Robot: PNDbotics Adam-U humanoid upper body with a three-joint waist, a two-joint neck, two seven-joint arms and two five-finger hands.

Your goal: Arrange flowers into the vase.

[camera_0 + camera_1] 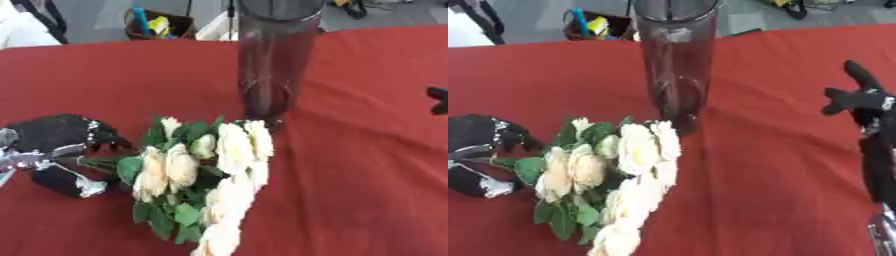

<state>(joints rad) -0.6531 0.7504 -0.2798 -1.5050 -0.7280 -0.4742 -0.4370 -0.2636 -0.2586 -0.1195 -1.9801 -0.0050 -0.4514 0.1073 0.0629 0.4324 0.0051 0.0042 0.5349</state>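
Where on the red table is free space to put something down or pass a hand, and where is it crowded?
Free: the red cloth between the vase and the right hand, and the far left stretch behind the left hand. Crowded: the near left, where the left hand is curled at the stems of the flowers, whose blooms reach nearly to the vase's base.

- Surface (367, 150): plain red cloth, no pattern.
- Flowers (232, 150): cream-white blooms with green leaves, just beside the left hand's (52, 150) fingers.
- Vase (273, 60): clear, dark grey tint.
- Left hand: black with silver parts.
- Right hand (868, 105): black.
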